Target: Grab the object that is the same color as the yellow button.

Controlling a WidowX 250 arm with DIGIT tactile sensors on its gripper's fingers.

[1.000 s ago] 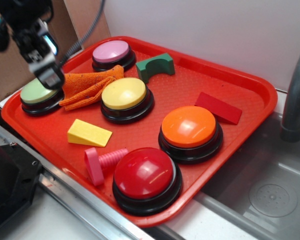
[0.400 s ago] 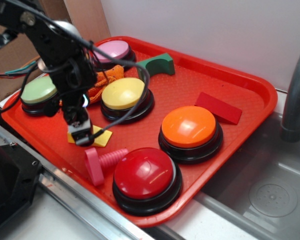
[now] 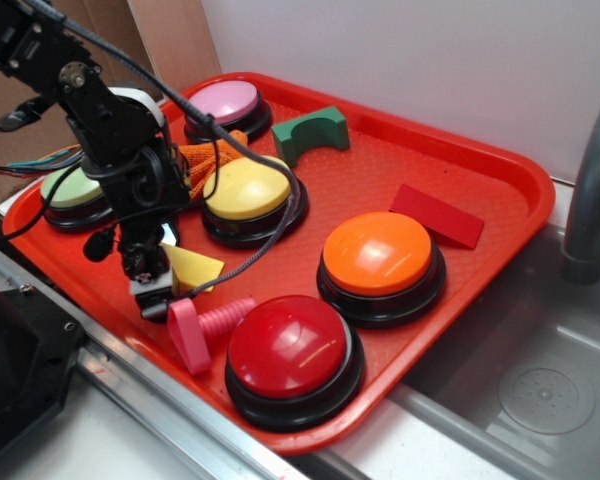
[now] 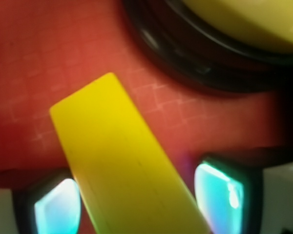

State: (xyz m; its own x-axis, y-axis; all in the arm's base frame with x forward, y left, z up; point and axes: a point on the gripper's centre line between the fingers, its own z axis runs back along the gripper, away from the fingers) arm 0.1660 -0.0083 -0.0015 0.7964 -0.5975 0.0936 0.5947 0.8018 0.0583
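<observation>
The small yellow wedge block (image 3: pixel 195 268) lies on the red tray (image 3: pixel 480 170), in front of the pale-yellow domed button (image 3: pixel 247 187). My gripper (image 3: pixel 152 290) is lowered over the wedge's left end, which the arm hides. In the wrist view the wedge (image 4: pixel 122 161) runs diagonally between my two glowing pads (image 4: pixel 58 207). The gripper (image 4: pixel 139 204) is open. The left pad is close against the wedge and a strip of tray shows before the right pad. The yellow button's black base (image 4: pixel 205 63) is just beyond.
On the tray are a red button (image 3: pixel 290 345), an orange button (image 3: pixel 378 252), a pink button (image 3: pixel 222 102), a light green button (image 3: pixel 68 190), an orange cloth (image 3: pixel 205 160), a green arch (image 3: pixel 312 130), a red wedge (image 3: pixel 436 215) and a pink screw (image 3: pixel 205 325). A sink (image 3: pixel 540 390) lies right.
My gripper has come almost straight down onto the yellow wedge. It now stands lower, with its fingers on either side of the wedge.
</observation>
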